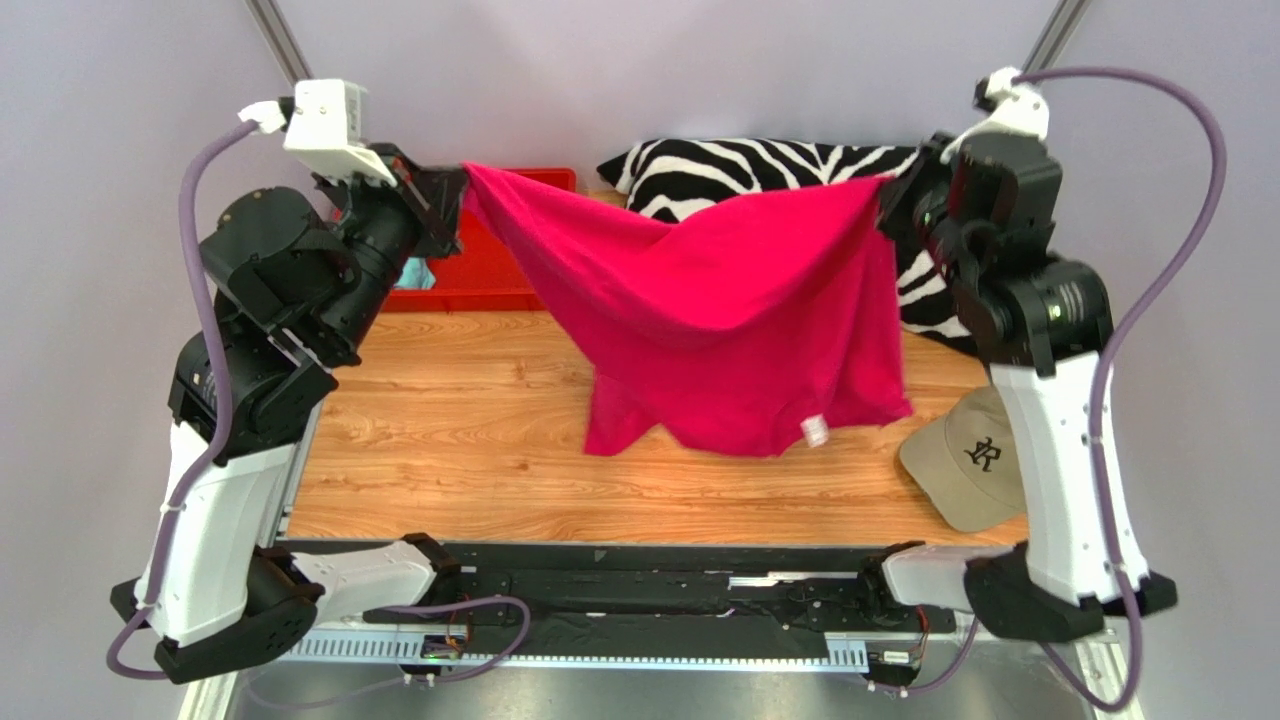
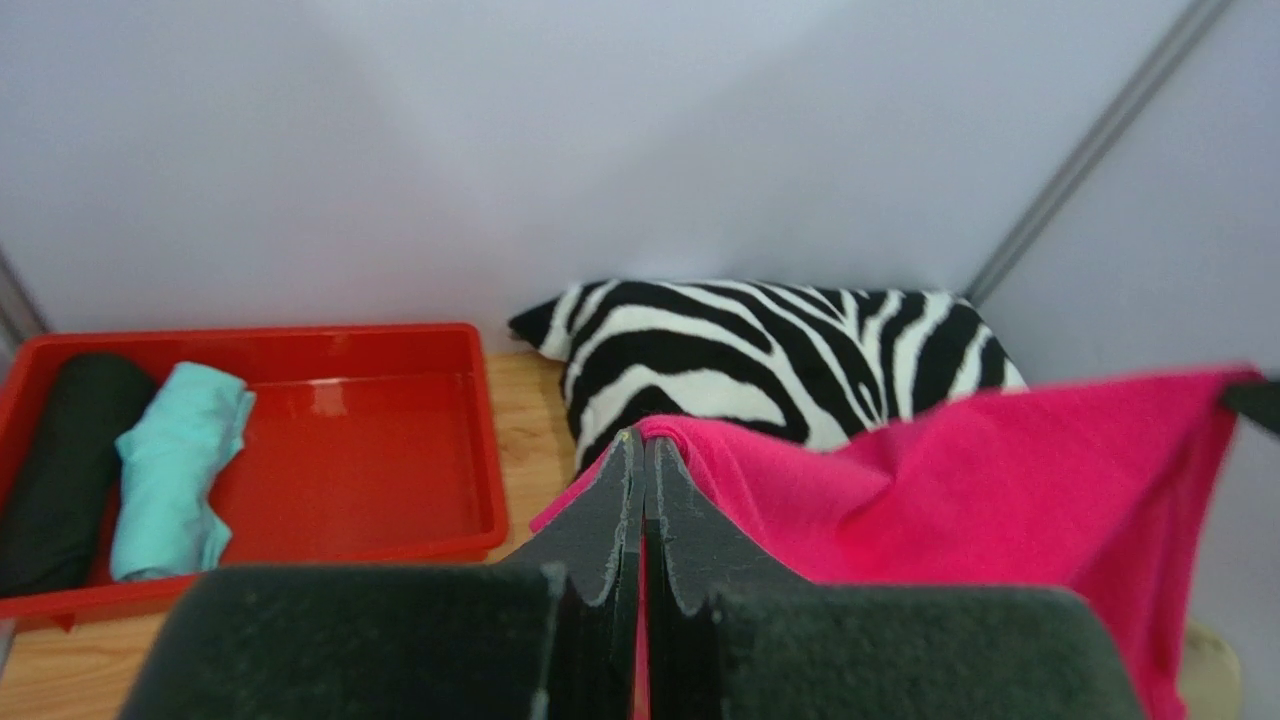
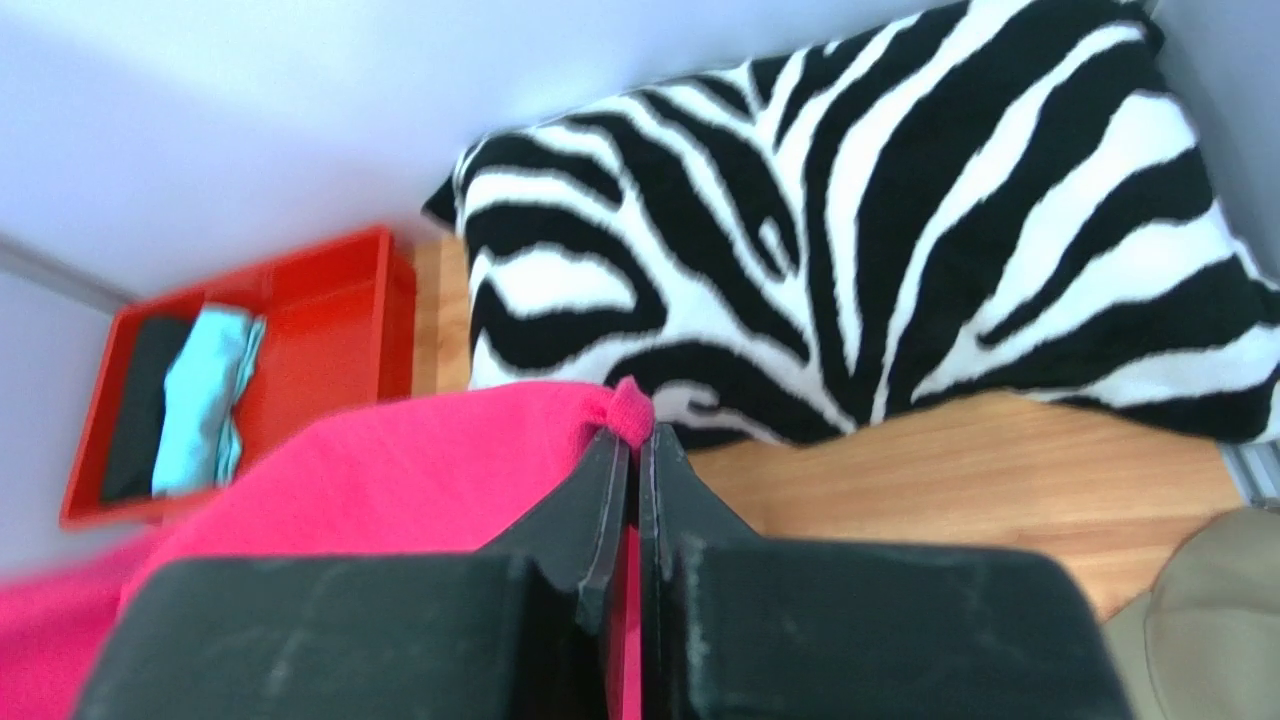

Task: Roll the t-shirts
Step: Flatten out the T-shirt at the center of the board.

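T-shirt (image 1: 721,323): magenta cloth, matt, hangs in soft folds. White label (image 1: 815,432) at its 5 o'clock hem.
Table (image 1: 451,450): wood-grain board, smooth, faint sheen.
Tray (image 2: 376,435), 10 o'clock on table: red plastic, glossy, with highlights on its floor.
Teal roll (image 2: 173,465) and black roll (image 2: 60,465) in tray: matt cloth.
Pillow (image 2: 751,353), 12 o'clock: zebra-print cloth, matt.
Cap (image 1: 969,458), 4 o'clock: beige cloth, matt, stitched logo.
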Action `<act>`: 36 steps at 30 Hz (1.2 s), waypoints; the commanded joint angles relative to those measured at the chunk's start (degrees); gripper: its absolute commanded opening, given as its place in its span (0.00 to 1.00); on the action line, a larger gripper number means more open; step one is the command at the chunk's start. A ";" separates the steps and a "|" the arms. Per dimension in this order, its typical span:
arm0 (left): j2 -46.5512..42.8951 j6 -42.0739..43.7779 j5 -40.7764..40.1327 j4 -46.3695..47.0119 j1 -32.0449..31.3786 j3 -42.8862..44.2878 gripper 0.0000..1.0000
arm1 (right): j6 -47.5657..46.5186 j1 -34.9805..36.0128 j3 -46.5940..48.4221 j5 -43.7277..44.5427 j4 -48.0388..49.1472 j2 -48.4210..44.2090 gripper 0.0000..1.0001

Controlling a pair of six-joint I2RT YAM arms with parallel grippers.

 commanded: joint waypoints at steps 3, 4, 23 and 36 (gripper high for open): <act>0.27 2.96 -2.97 1.00 -3.75 -5.48 0.00 | -4.74 -7.74 22.80 -13.05 11.78 21.88 0.00; 0.62 3.74 -8.91 1.34 -3.75 -6.72 0.00 | -4.83 -7.74 26.68 -14.55 11.95 25.93 0.00; 8.37 -4.42 -12.84 -0.33 1.35 -30.54 0.00 | 7.19 -2.91 -21.82 -12.18 13.60 11.14 0.72; 9.24 -3.98 -10.29 1.08 1.62 -29.32 0.00 | 20.12 -2.91 -62.67 -10.71 35.94 0.74 0.63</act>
